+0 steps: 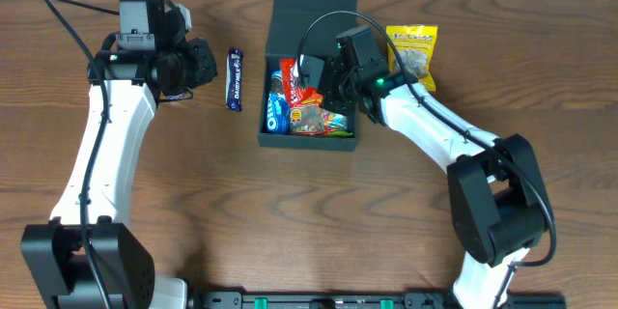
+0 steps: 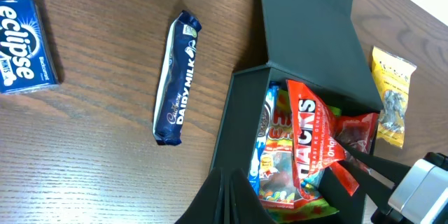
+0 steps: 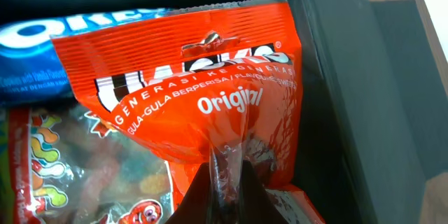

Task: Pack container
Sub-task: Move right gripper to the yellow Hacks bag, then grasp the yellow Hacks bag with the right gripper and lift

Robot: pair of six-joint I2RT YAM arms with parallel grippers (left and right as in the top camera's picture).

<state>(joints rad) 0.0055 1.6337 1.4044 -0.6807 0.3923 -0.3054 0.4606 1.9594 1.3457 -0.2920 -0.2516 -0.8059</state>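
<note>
The container (image 1: 267, 138), a dark teal box, stands at the table's middle with its flap lid (image 1: 314, 5) open toward the back. Inside lie a blue Oreo pack (image 1: 275, 106), a gummy bag (image 1: 317, 122) and a red Hacks bag (image 1: 289, 70). My right gripper (image 1: 312, 84) reaches into the box. In the right wrist view it (image 3: 227, 182) is shut on the red bag's (image 3: 196, 77) middle, which is pinched between the fingers. My left gripper (image 1: 200, 63) hovers left of the box, shut and empty (image 2: 225, 203).
A Dairy Milk bar (image 1: 234, 78) lies on the table between my left gripper and the box. A yellow snack packet (image 1: 412, 53) lies right of the box. A blue Eclipse mint box (image 2: 24, 45) lies farther left on the wood.
</note>
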